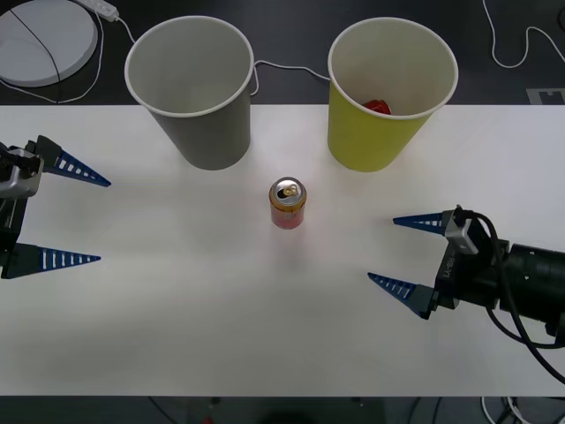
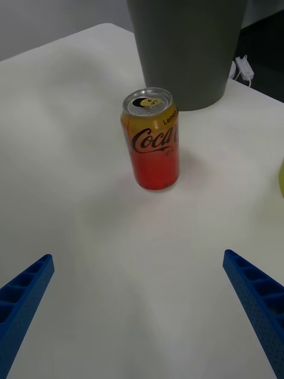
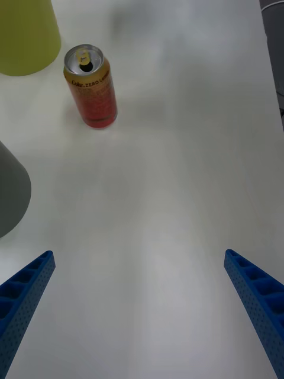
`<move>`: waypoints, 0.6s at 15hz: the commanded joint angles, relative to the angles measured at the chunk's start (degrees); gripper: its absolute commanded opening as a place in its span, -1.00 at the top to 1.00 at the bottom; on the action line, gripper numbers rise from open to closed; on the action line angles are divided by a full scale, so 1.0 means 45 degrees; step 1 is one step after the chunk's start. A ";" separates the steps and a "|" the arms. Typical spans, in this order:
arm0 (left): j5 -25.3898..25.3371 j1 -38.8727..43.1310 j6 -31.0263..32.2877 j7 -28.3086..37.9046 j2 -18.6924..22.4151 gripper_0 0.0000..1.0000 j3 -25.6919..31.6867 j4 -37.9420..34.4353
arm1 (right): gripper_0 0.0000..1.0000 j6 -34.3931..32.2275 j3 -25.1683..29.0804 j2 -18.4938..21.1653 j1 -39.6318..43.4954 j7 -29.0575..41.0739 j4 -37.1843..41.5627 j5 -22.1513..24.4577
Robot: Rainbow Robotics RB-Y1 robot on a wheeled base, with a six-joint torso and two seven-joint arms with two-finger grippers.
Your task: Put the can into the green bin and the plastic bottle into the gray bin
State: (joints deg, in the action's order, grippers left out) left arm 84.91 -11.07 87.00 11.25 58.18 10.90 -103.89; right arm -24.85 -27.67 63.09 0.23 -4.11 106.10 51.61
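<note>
The can (image 1: 288, 203) stands upright on the white table (image 1: 177, 309), between and just in front of the gray bin (image 1: 194, 88) and the green bin (image 1: 384, 97). The right gripper (image 1: 404, 252), fingers spread, points at it from nearby; the left gripper (image 1: 78, 218), also spread, waits at the table's left edge.

Legible markings: the can (image 2: 150, 140) only.
Black script "Coca" and small "Lemon" near the rim on the side facing the right hand (image 2: 142, 320); "ZERO" in a line of small print on the side facing the left hand (image 3: 142, 320). Remaining letters curve out of sight or are too small to read.
</note>
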 commanded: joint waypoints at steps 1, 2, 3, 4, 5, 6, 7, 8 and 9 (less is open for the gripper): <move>-0.0002 0.0000 0.0002 0.0000 0.0000 -1.00 0.0000 0.0000 | -1.00 0.1519 -0.1626 0.0004 -0.0774 -0.0161 0.0074 -0.1039; -0.0002 0.0000 0.0002 0.0000 0.0000 -1.00 0.0000 0.0000 | -1.00 0.2085 -0.2231 -0.0015 -0.1165 -0.0239 0.0074 -0.1410; -0.0002 0.0000 0.0002 0.0000 0.0000 -1.00 0.0000 0.0000 | -1.00 0.2593 -0.2680 -0.0074 -0.1438 -0.0298 0.0113 -0.1645; -0.0002 0.0000 0.0002 0.0000 0.0000 -1.00 0.0000 0.0000 | -1.00 0.3160 -0.3129 -0.0152 -0.1751 -0.0337 0.0133 -0.1762; -0.0002 0.0000 0.0002 0.0000 0.0000 -1.00 0.0000 0.0000 | -1.00 0.3706 -0.3520 -0.0250 -0.2024 -0.0356 0.0172 -0.1977; -0.0002 0.0000 0.0002 0.0000 0.0000 -1.00 0.0000 0.0000 | -1.00 0.4273 -0.3969 -0.0386 -0.2376 -0.0337 0.0172 -0.2094; -0.0002 0.0000 0.0002 0.0000 0.0000 -1.00 0.0000 0.0000 | -1.00 0.4761 -0.4321 -0.0543 -0.2668 -0.0298 0.0172 -0.2133; -0.0002 0.0000 0.0002 0.0000 0.0000 -1.00 0.0000 0.0000 | -1.00 0.5289 -0.4672 -0.0660 -0.2981 -0.0239 0.0172 -0.2192; -0.0002 0.0000 0.0002 0.0000 0.0000 -1.00 0.0000 0.0000 | -1.00 0.5757 -0.4965 -0.0797 -0.3196 -0.0161 0.0172 -0.2211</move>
State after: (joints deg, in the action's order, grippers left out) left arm 84.91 -11.07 87.00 11.25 58.18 10.90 -103.89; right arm -0.53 -49.00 59.97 -13.41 -5.11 106.87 41.73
